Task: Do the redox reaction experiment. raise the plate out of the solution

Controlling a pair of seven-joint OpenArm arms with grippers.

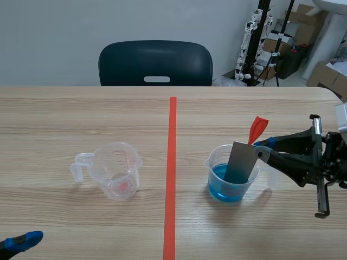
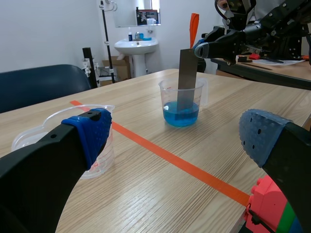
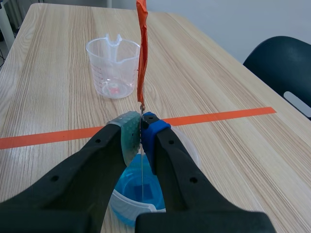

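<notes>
A grey plate (image 1: 241, 162) stands in a cup (image 1: 214, 165) of blue solution, its lower end submerged. The right jaws are clamped on its top edge above the cup, likely placed to lift it out. The left jaws are apart, well away from the cup.

A flat grey metal plate (image 1: 241, 161) topped with an orange-red tab (image 1: 258, 129) stands tilted in a clear plastic beaker of blue liquid (image 1: 219, 187), its lower end submerged. The right gripper (image 1: 263, 154) clamps its upper corner. An empty clear measuring cup (image 1: 115, 172) stands well apart
</notes>
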